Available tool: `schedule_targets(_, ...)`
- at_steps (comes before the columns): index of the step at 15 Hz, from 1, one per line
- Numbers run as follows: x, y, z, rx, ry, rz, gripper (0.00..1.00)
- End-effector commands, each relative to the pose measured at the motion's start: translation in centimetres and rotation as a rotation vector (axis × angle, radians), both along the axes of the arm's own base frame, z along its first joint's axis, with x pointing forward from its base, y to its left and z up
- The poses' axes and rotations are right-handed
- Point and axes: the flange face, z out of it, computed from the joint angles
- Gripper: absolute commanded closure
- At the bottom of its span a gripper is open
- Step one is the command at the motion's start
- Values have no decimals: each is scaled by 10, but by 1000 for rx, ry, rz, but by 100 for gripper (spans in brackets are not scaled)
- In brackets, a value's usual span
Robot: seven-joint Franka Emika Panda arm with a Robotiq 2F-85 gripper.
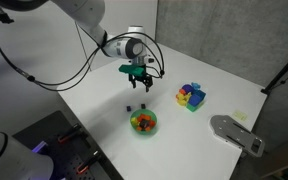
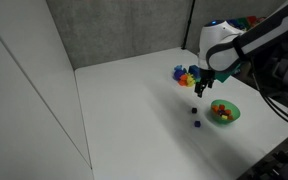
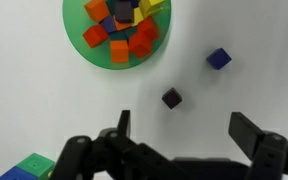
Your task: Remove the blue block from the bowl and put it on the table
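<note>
The green bowl [image 3: 84, 38] holds red, orange and yellow pieces; it shows in both exterior views [image 1: 143, 130] [image 2: 224, 120]. The black block [image 3: 172, 98], a tiny cube, lies on the white table [image 3: 44, 100] outside the bowl. It also shows in both exterior views [image 1: 142, 106] [image 2: 193, 111]. My gripper [image 3: 184, 130] is open and empty. It hangs above the table with the block well below its fingertips, not touching. It also shows in both exterior views [image 1: 137, 80] [image 2: 206, 88].
A second tiny cube [image 3: 219, 59], blue, lies on the table near the first [image 1: 128, 108] [image 2: 196, 124]. A multicoloured block cluster [image 1: 191, 96] [image 2: 186, 75] [image 3: 24, 167] stands beyond the bowl. A grey flat object [image 1: 236, 133] lies near a table edge.
</note>
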Motion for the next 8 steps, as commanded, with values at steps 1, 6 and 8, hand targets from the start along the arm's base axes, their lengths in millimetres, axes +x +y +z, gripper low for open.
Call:
schedule_targets(1, -15, -19, 51, -15, 0, -80, 0)
schedule_targets(6, -26, -50, 113, 24, 22, -168, 0)
schedule_targets(8, -29, -59, 139, 54, 41, -186, 0)
